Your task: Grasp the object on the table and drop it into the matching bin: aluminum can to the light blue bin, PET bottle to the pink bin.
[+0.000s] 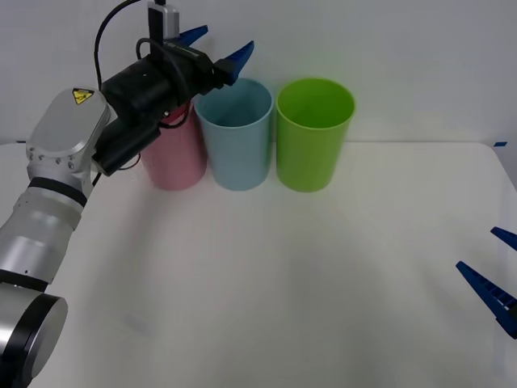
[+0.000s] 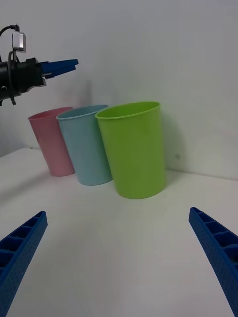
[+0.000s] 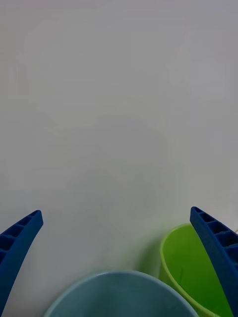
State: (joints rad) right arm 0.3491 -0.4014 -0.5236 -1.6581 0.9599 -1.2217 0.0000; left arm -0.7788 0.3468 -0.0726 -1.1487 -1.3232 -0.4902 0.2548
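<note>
Front view: the left gripper (image 1: 216, 46) was held wide and empty above the light blue bin (image 1: 235, 133); the can was presumably inside already.

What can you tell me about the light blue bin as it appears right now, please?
The light blue bin is a tall, tapered, cup-shaped container of smooth plastic with a round rim, standing upright at the far side of the table. It stands in the middle of a row, the pink bin on its left, the lime green bin on its right. The left pincer hangs open above its rim, holding nothing.
</note>
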